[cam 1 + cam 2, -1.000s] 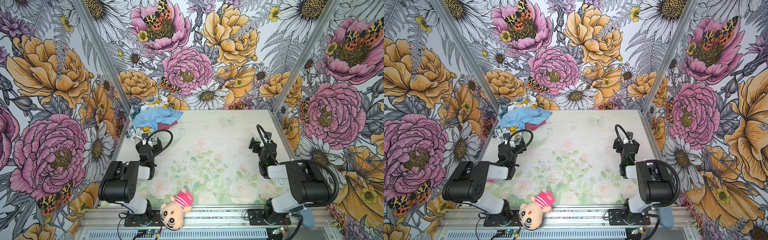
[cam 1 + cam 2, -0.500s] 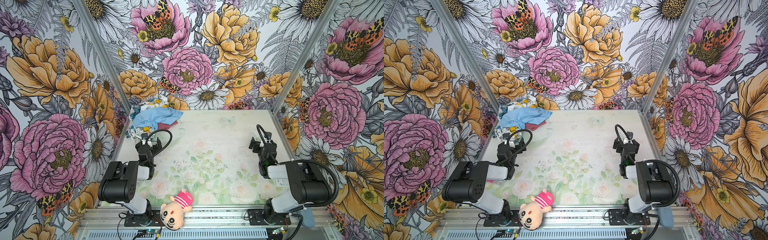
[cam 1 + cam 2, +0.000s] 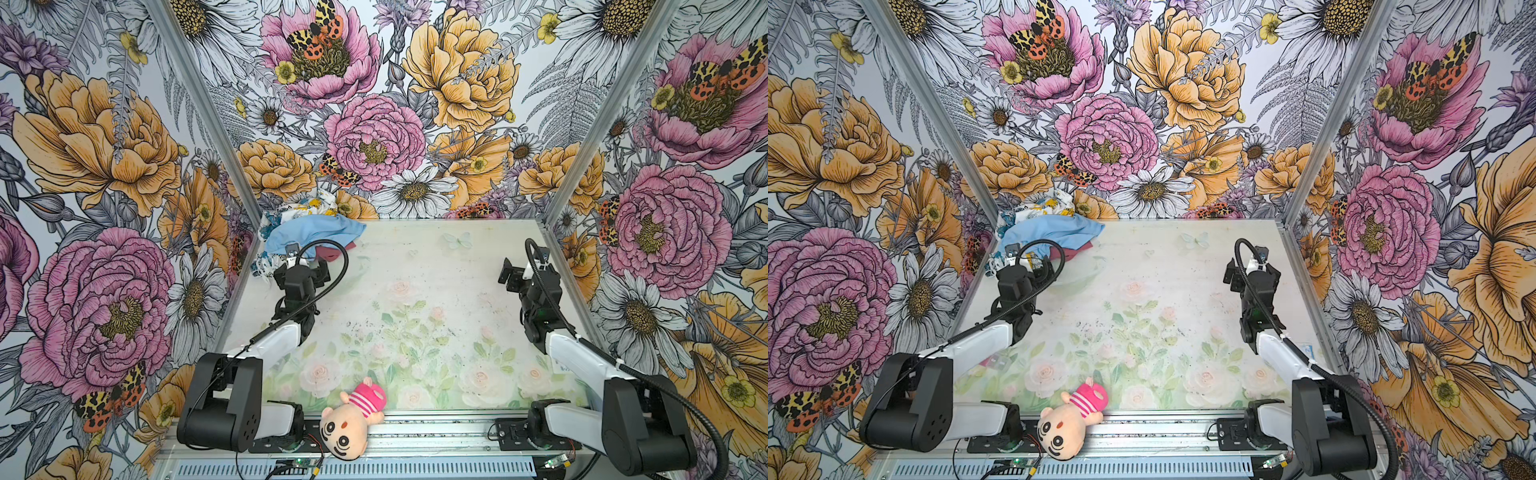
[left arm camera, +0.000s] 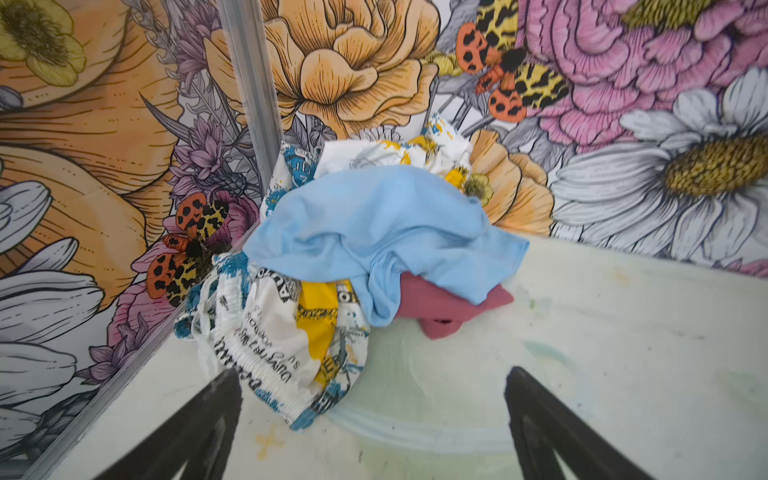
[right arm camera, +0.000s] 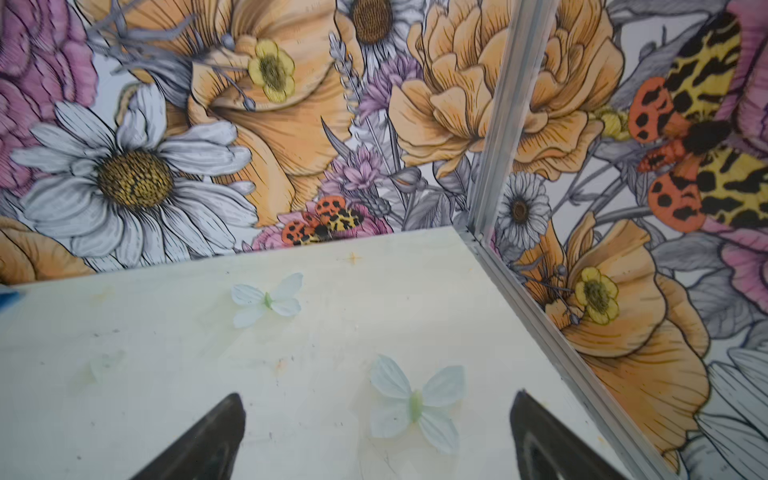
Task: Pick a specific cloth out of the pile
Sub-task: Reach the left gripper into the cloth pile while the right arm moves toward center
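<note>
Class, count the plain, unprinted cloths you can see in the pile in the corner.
2. The light blue cloth drapes over the top of the pile; the dusty-red cloth pokes out from under its edge. Others may lie hidden beneath.

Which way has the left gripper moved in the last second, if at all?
Yes: the left gripper has moved mainly up.

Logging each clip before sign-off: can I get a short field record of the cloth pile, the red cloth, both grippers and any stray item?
pile: far left corner of the table
red cloth: near right edge of the pile, partly under the blue cloth
left gripper: open, empty, aimed at the pile
right gripper: open, empty, over the table's far right part
doll: face up at the table's front edge
</note>
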### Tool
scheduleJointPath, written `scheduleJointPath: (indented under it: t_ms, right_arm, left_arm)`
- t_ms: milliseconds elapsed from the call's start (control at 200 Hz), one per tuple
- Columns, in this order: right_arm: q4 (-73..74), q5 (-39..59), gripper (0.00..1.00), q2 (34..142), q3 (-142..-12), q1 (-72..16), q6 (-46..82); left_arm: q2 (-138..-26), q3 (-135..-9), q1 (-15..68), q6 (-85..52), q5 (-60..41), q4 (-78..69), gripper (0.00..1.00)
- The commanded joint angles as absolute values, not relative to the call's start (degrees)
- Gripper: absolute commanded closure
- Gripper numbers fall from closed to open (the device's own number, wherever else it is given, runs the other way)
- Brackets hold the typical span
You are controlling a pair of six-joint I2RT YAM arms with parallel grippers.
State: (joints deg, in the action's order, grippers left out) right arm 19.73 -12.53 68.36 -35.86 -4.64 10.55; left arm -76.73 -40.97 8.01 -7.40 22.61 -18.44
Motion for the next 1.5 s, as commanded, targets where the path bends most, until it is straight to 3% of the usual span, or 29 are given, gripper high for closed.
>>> scheduleJointPath:
  t_ms: [0,65,155,410,510,746,1391,1496]
  right_arm:
    - [-1.5,-8.8,0.01,68.6,-44.0,-9.8,17.0]
    - [-2.6,-7.2,0.00,69.9,-46.0,-14.7,18.7]
    - [-2.0,-6.0,0.00,71.4,-47.5,-21.5,22.3]
    - [0.6,-4.0,0.01,78.8,-55.0,-37.4,26.6]
    - [2.4,-1.7,0.00,81.4,-57.3,-40.3,28.4]
    - [4.0,-0.1,0.00,84.1,-60.6,-43.6,28.8]
    - [2.7,-2.0,0.00,85.0,-60.5,-43.4,26.6]
    - [2.3,-2.1,0.00,85.1,-60.7,-43.3,26.3]
  left_arm:
    - [-80.4,-50.1,8.0,-16.8,14.9,7.3,0.01]
    - [-84.2,-53.7,8.8,-18.5,7.4,10.0,0.01]
    - [-87.9,-55.3,10.9,-21.4,6.5,8.7,0.02]
    - [-101.6,-68.1,11.6,-23.4,10.2,14.6,0.23]
    - [-108.2,-74.5,11.1,-23.3,14.0,17.9,0.34]
    - [-118.6,-86.9,9.4,-22.5,15.0,23.1,0.50]
    - [-130.5,-100.2,8.0,-21.5,16.5,29.6,0.49]
    - [-131.7,-101.8,7.8,-21.9,16.5,30.5,0.53]
